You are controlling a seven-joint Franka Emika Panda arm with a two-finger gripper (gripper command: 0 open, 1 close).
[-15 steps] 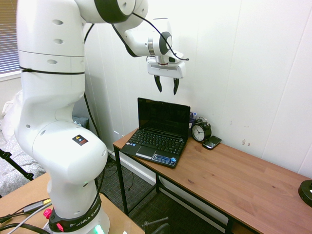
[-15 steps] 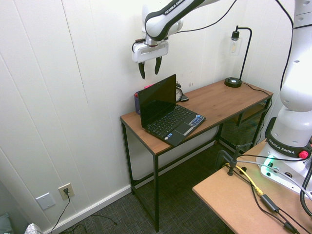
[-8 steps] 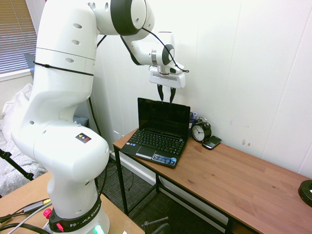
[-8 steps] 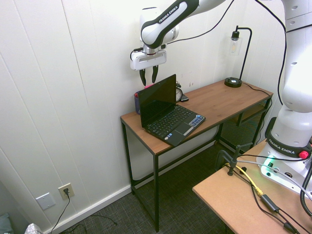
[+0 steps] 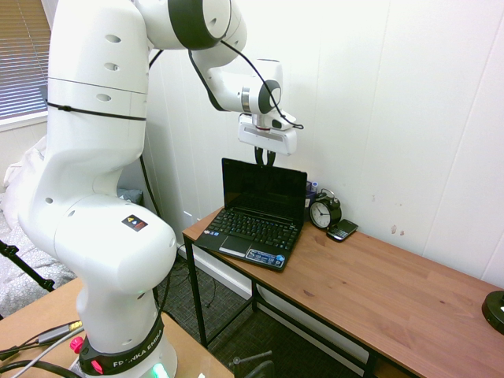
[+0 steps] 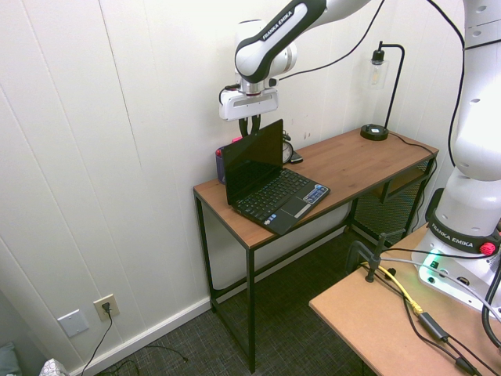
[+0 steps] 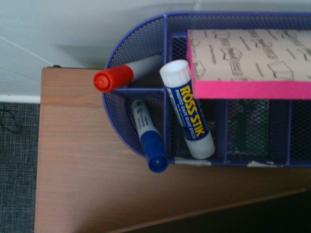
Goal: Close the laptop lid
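Behind the upright laptop lid (image 5: 264,191), a blue mesh organizer (image 7: 146,97) crowds the narrow gap to the wall (image 5: 354,94).

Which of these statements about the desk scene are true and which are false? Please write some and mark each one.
1. The laptop lid stands open. True.
2. The gripper hangs just above the top edge of the lid. True.
3. The alarm clock lies on the laptop keyboard. False: it stands on the wooden desk beside the laptop, next to a small black phone.
4. The blue mesh organizer in the wrist view holds only pens. False: it holds a red-capped marker, a blue-capped marker, a Ross Stik glue stick and a pink-edged pad.
5. A black desk lamp stands at the far end of the desk. True.
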